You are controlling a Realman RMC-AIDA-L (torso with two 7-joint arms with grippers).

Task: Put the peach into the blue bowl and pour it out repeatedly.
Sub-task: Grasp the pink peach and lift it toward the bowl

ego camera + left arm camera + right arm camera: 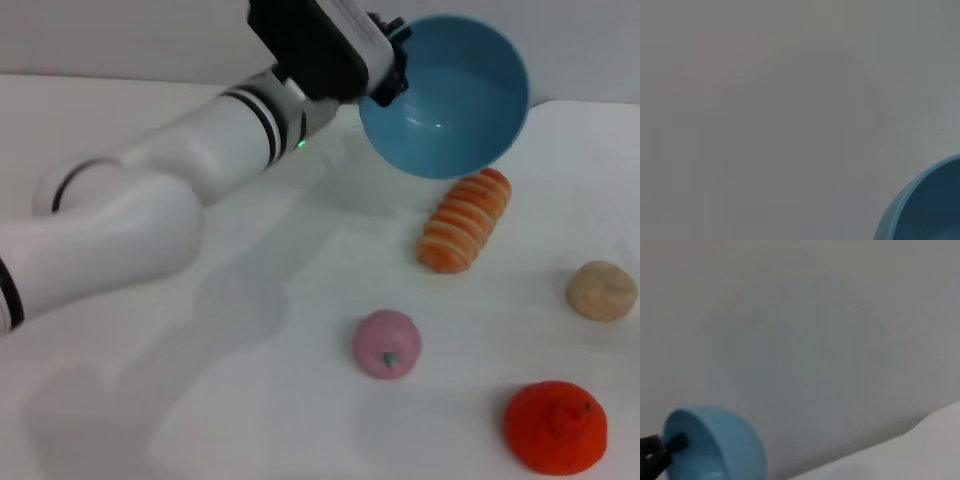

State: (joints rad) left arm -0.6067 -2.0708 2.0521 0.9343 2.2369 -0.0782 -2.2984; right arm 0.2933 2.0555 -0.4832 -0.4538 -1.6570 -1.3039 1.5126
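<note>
Left tool [385, 88] grips the tilted blue bowl [455, 110] rim, fingers partly hidden.

blue bowl [715, 442] tipped, inside showing | left pincer [662, 450] gripping its rim (dark fingers) | white table [920, 450]

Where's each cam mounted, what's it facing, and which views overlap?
Head: on the head, facing down at the table; left arm lifts tipped blue bowl above orange striped item.
Left wrist: on left arm, facing a blank wall; bowl rim only.
Right wrist: on right arm, facing the wall; left hand on the bowl.
All three share the bowl.
</note>
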